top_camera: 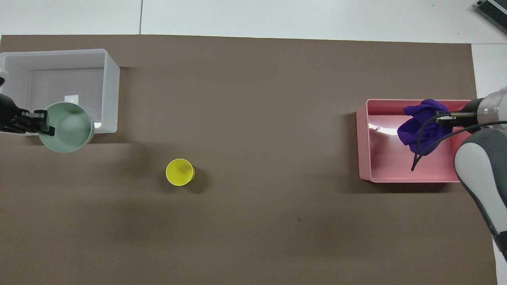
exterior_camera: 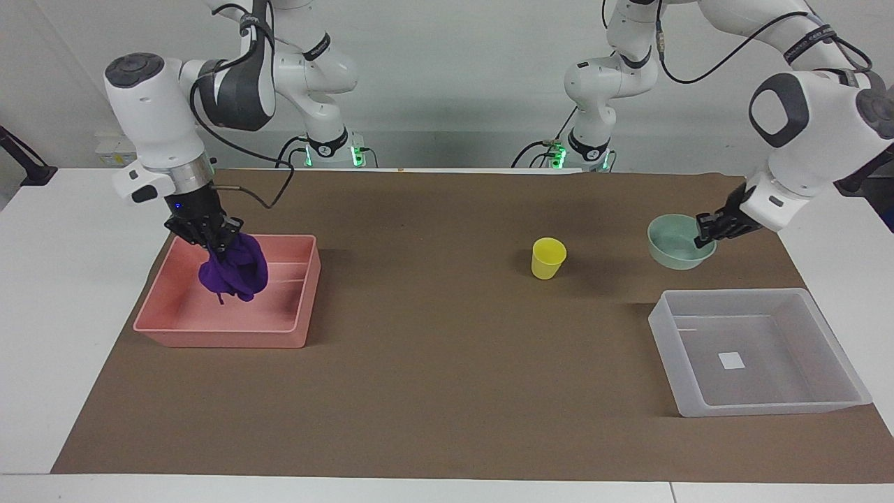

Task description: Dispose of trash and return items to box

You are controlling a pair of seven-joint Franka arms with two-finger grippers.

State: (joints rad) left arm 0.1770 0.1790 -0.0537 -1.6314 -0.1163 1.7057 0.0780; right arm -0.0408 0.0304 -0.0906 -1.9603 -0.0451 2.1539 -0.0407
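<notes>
Fingers (exterior_camera: 218,241) around purple rag (exterior_camera: 234,274)

Left hand (exterior_camera: 705,230) clamped, raised; right hand (exterior_camera: 209,234) clamped, raised.

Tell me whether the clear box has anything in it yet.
Empty: the box shows only its sticker; the bowl hangs from the left gripper.

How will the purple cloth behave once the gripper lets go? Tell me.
Probably floppy: the purple cloth hangs in limp folds from the right gripper over the pink tray. It likely drops in a heap and will not roll.
</notes>
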